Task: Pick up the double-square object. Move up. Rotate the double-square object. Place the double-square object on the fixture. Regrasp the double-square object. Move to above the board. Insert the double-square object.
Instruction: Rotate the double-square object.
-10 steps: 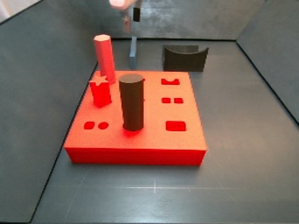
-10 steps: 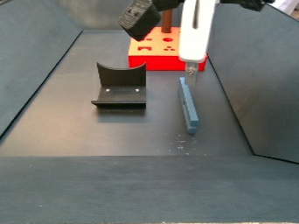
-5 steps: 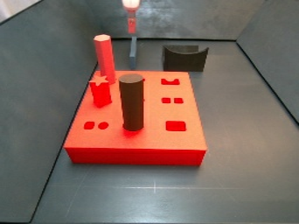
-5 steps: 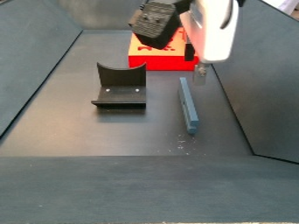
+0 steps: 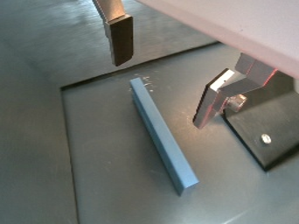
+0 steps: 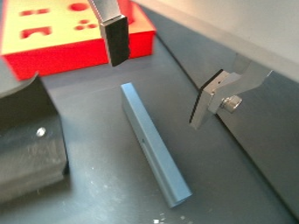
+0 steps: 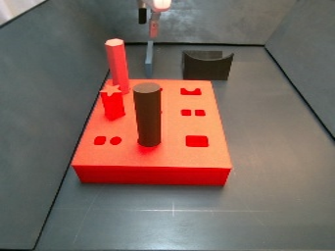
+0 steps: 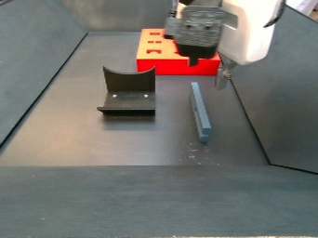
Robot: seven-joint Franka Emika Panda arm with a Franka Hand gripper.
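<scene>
**Tool spread above the bar, nothing in it**

Board: red, flat, carries a red hexagonal post and a dark grey cylinder, both upright, post at about 11 o'clock from the cylinder. Shaped cutouts show across its top. In a side view the board sits at the far end of the dark floor.

Fixture: dark, curved notch on top, standing on the floor near the board, apart from it. Nothing rests on it.

Double-square object: grey-blue bar lying flat on the floor, at 3 o'clock from the fixture, well clear of it, apart from the side wall. Nothing lies across it.

Tool: fingers wide apart, empty. In both wrist views the bar lies below the gap, untouched by either finger. In a side view the tool hangs just over the bar's far end, at its 12 o'clock.
</scene>
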